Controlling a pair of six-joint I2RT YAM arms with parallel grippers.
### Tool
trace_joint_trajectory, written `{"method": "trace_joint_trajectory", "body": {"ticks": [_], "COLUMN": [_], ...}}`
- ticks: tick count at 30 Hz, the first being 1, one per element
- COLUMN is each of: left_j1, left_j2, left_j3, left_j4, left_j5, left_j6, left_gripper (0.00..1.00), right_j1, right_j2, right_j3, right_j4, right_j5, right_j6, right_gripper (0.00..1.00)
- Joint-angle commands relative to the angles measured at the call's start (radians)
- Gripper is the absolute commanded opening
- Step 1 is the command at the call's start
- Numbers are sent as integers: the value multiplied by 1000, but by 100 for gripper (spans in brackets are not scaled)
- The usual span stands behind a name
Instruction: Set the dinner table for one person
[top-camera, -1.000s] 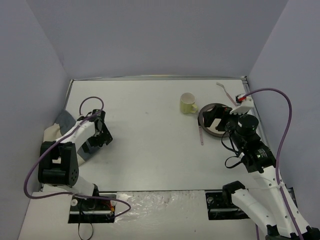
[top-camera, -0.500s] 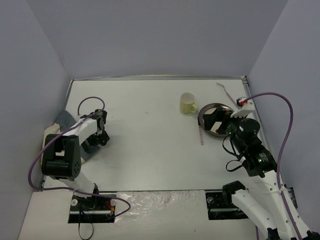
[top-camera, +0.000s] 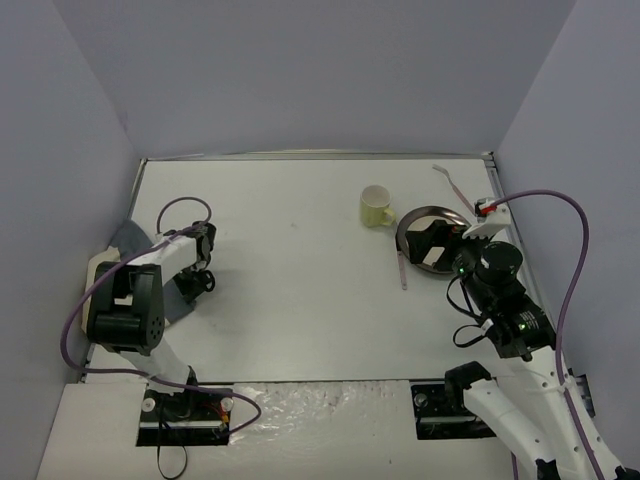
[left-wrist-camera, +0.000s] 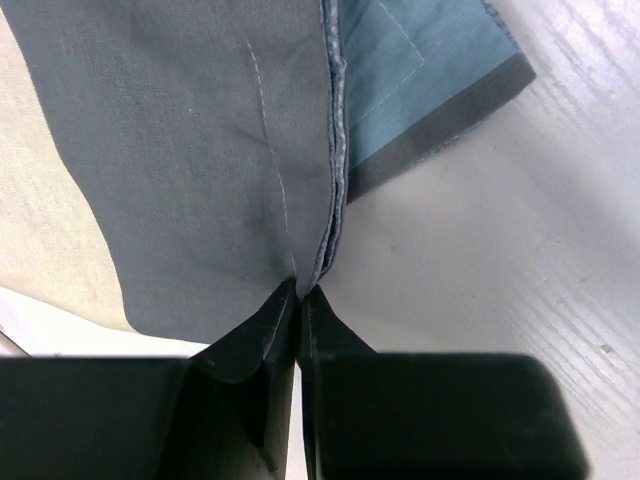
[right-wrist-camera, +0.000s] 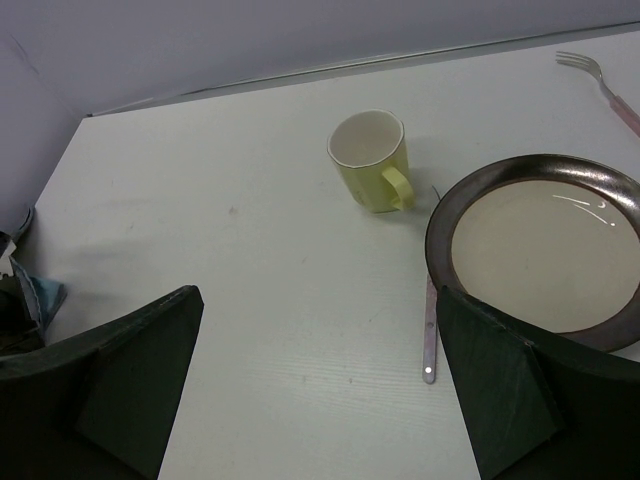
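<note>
Left jaws pinch the cloth; right jaws hang wide by the plate

The white desk fills the overhead view beneath both arms; at its left edge the left gripper has its jaws pressed together on a folded edge of the grey-and-blue placemat; the right gripper hovers with jaws spread apart, touching nothing, just before the brown-rimmed plate; a yellow mug stands left of the plate, a pink-handled fork lies beyond it.

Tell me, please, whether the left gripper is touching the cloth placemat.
Touching. The left wrist view shows the left gripper shut on the cloth placemat, its fingertips pinching the folded edge with no gap.
</note>
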Motion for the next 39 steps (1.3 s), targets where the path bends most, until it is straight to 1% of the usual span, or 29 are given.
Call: {"method": "trace_joint_trajectory", "body": {"ticks": [1, 4, 6, 10, 14, 17, 20, 23, 26, 29, 34, 39], "left_j1": [-96, -197, -293, -414, -490, -510, -518, -518, -520, -519, -518, -518], "left_j2": [-35, -40, -44, -44, -41, -43, -49, -77, -113, -144, -168, -219], "left_j3": [85, 174, 259, 389, 471, 490, 540, 636, 699, 785, 959, 994], "left_j4": [-31, -70, -92, -114, -92, -60, -75, -113, -138, -163, -232, -283], "left_j5": [6, 9, 29, 74, 124, 165, 193, 182, 165, 166, 169, 140], "left_j6": [23, 34, 35, 29, 37, 44, 75, 108, 151, 192, 264, 300], "left_gripper": [0, 0, 0, 0, 0, 0, 0, 0, 0, 0, 0, 0], "right_j1": [7, 7, 7, 8, 8, 9, 10, 15, 29, 58, 138, 221], "right_j2": [8, 21, 29, 52, 78, 100, 127, 158, 202, 237, 302, 380], "right_j3": [6, 11, 18, 28, 33, 33, 28, 21, 12, -1, -12, -7], "right_j4": [79, 79, 79, 80, 80, 82, 87, 107, 129, 198, 300, 363], "right_j5": [-12, -18, -34, -66, -107, -135, -173, -221, -278, -314, -312, -276], "right_j6": [-7, -7, -7, -4, 0, -1, 0, 6, 22, 33, 36, 26], "right_gripper": [100, 100, 100, 100, 100, 100, 100, 100, 100, 100, 100, 99]}}
